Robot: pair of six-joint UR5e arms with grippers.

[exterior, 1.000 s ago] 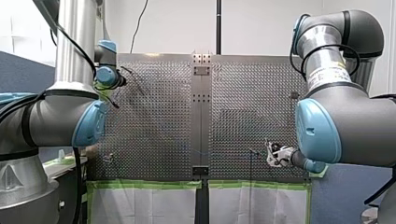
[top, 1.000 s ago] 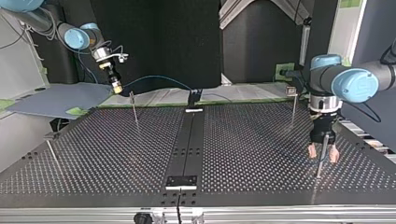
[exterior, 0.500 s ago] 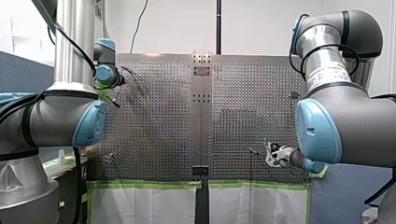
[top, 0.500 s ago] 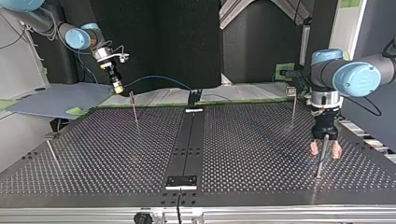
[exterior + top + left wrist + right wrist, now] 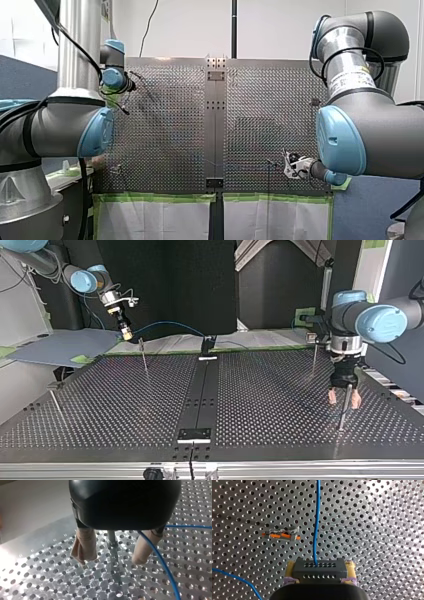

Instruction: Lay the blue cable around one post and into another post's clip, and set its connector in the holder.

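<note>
Top view, nearest edge first. The perforated table (image 5: pixel 125 405) has a dark centre rail.

- **Near, right of frame:** A thin upright post (image 5: pixel 342 417) stands here. My left hand (image 5: pixel 343 400) hangs straight down over it, with the arm entering from the upper right. The fingers are spread, one pale pad on each side of the post, pinching nothing.
- **Left wrist view:** This agrees. The post stands between the fingers, apart from both. The blue cable (image 5: pixel 160 557) crosses one finger and runs on over the table. I cannot tell whether it touches the finger.
- **Relation that matters, as I judge it:** The cable already lies at this post, its long axis leading off across the table. The post's axis is vertical, in line with the hand. My left hand is much the nearer one for any work here.
- **Mid table:** Two more posts stand here, a right-hand post (image 5: pixel 313 357) and a left-hand post (image 5: pixel 144 357).
- **Far, upper left of frame:** My right hand (image 5: pixel 126 332) points down at a slant, just beyond the left-hand post.
- **Right wrist view:** The yellow pads pinch the dark connector (image 5: pixel 318 571) by its two sides. The cable leaves it straight ahead of the hand. An orange-and-metal clip (image 5: pixel 280 535) lies beside the cable, apart from it.
- **Top view, far end:** The cable arcs from my right hand toward a dark fitting (image 5: pixel 206 344) at the rail's far end.

My judgement is that the cable is not yet in the clip and the connector is not yet seated. I cannot tell which piece is the holder.
</note>
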